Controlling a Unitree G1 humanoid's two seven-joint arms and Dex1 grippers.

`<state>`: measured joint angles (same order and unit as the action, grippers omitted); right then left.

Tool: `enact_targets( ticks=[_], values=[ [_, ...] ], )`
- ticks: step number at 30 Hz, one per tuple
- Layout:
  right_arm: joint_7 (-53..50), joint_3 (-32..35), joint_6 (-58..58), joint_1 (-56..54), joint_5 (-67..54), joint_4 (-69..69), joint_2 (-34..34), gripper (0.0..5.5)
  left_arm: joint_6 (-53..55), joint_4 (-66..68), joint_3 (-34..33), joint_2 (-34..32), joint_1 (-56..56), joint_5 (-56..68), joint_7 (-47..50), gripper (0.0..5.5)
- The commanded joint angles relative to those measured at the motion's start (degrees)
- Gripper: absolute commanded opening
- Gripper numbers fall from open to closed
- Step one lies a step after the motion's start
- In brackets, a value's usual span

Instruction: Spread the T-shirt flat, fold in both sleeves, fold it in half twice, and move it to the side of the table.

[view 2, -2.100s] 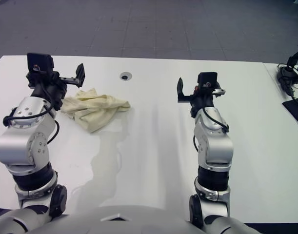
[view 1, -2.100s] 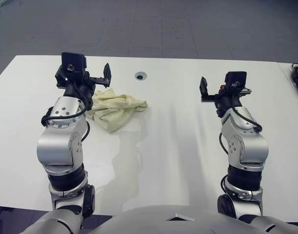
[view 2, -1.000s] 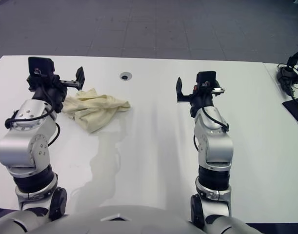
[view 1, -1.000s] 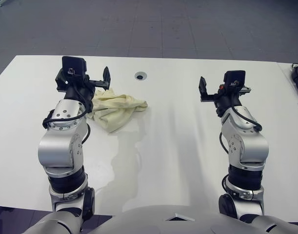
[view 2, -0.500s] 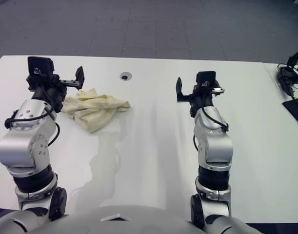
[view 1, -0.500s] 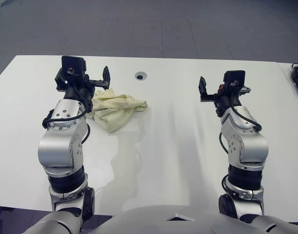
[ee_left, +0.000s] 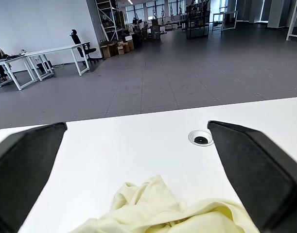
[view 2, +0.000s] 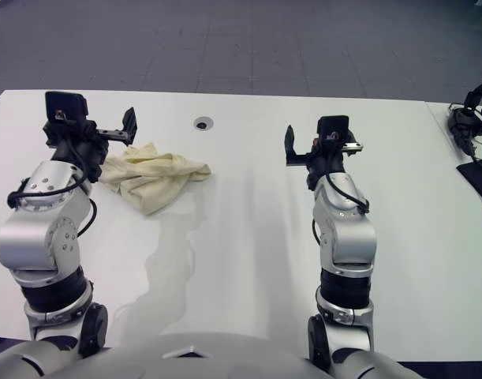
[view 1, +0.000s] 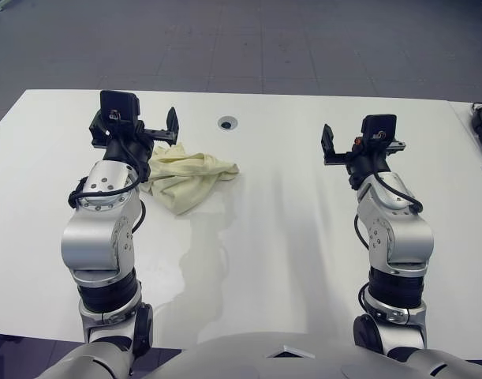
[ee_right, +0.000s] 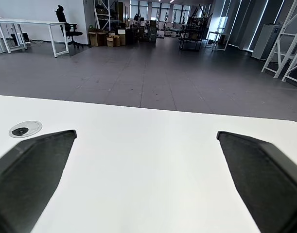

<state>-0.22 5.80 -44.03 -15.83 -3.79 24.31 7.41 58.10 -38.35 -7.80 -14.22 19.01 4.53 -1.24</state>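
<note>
The pale yellow T-shirt lies crumpled in a heap on the white table, left of centre. My left gripper hovers well above the shirt's left end, its jaws spread wide with nothing between them. In the left wrist view the shirt sits low between the two dark fingers. On the right half of the table my right gripper is held above bare surface, open and holding nothing, well apart from the shirt.
A round cable grommet is set into the table beyond the shirt. Black cables lie on a neighbouring table at the far right. Bare white surface spreads between the arms and toward the front edge.
My left gripper has dipped very slightly toward the shirt. The right arm and the shirt have stayed where they were.
</note>
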Motion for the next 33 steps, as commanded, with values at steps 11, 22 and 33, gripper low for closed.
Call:
enact_targets(
  ticks=[11, 22, 33],
  values=[
    [-0.1, -0.4, 0.3, -0.8, 0.0, -0.1, -0.2, 5.40, -14.6, 20.3, -1.2, -8.5, 1.1, -3.2, -4.5, 5.38],
    [2.7, -2.1, -0.8, -0.4, -1.0, 0.1, 1.1, 5.40, -29.9, 40.0, 13.9, -19.9, -0.7, -11.5, -20.7, 5.38],
    [31.9, -16.5, -3.1, 5.9, -7.5, 9.8, 23.0, 5.40, -20.0, 21.7, 24.7, -5.2, -10.9, -8.8, -20.8, 5.38]
  ],
)
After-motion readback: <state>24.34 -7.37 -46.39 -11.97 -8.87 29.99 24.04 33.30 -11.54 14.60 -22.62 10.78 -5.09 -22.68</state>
